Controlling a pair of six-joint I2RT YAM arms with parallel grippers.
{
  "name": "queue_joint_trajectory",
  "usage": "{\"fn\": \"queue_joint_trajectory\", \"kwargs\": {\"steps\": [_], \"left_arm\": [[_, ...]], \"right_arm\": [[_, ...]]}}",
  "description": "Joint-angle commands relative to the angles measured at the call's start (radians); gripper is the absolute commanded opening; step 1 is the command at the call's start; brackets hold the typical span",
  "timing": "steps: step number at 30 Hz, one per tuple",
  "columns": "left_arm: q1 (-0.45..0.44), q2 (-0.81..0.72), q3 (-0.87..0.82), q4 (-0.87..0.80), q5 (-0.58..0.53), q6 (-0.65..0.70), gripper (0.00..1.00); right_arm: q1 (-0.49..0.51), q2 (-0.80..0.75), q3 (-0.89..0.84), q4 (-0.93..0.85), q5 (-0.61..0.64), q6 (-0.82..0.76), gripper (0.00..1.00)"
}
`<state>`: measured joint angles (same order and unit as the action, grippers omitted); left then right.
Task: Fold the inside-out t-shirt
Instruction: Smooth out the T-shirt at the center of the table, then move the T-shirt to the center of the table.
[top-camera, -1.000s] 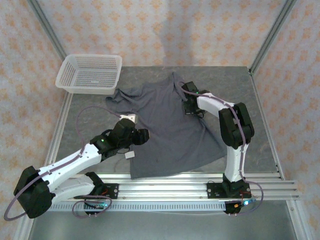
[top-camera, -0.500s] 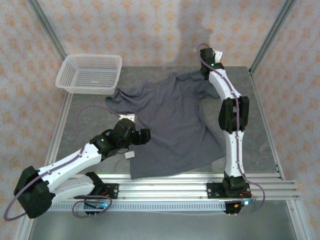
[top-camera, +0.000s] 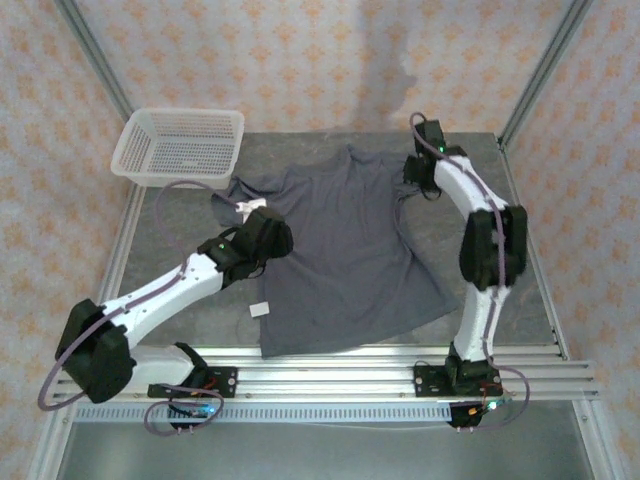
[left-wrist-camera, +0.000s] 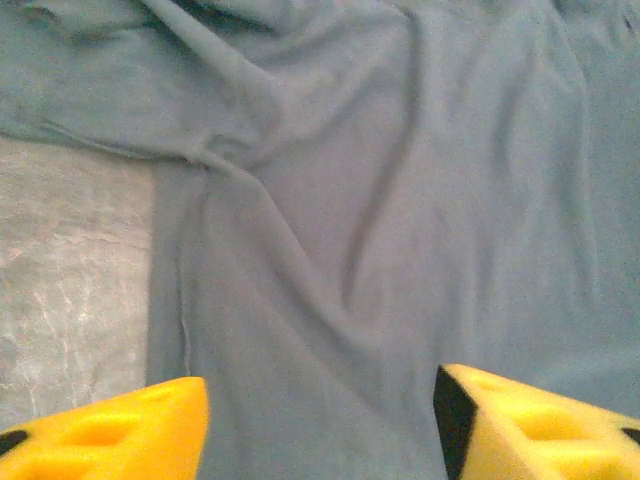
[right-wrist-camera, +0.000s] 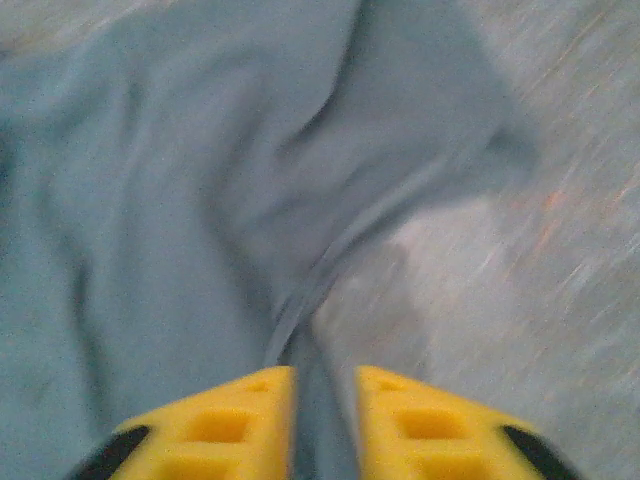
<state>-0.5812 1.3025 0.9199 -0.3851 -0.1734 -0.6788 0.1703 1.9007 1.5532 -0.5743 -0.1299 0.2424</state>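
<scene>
The inside-out t-shirt (top-camera: 345, 250) is dark slate-grey and lies spread and wrinkled on the table, collar toward the back. My left gripper (top-camera: 272, 238) hovers over the shirt's left side below the sleeve. In the left wrist view it (left-wrist-camera: 320, 425) is open, its yellow fingers (left-wrist-camera: 110, 435) wide apart above the fabric (left-wrist-camera: 380, 200) with nothing between them. My right gripper (top-camera: 415, 188) is at the shirt's right shoulder. In the right wrist view it (right-wrist-camera: 325, 420) is slightly open above a narrow fold of the shirt (right-wrist-camera: 200, 200), which shows between the fingertips.
A white mesh basket (top-camera: 180, 147) stands at the back left, next to the shirt's left sleeve. A small white tag (top-camera: 260, 309) lies on the grey table (top-camera: 180, 260) left of the hem. Metal rails run along the near edge (top-camera: 350, 365).
The left arm has swung from the shirt's lower left edge up toward the left sleeve. The right gripper rose to the back with the fabric, and is now above the right shoulder.
</scene>
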Motion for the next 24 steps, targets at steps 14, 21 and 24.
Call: {"fn": "queue_joint_trajectory", "kwargs": {"steps": [14, 21, 24], "left_arm": [[0.141, 0.585, 0.487, 0.002, -0.073, 0.045, 0.0], [0.15, 0.959, 0.823, -0.091, -0.026, 0.059, 0.0], [0.163, 1.068, 0.94, -0.104, 0.005, 0.06, 0.0]], "right_arm": [[0.05, -0.018, -0.465, 0.404, -0.088, 0.264, 0.0], [-0.008, -0.09, -0.648, 0.512, -0.091, 0.358, 0.0], [-0.008, -0.12, -0.667, 0.497, -0.097, 0.375, 0.0]]}}
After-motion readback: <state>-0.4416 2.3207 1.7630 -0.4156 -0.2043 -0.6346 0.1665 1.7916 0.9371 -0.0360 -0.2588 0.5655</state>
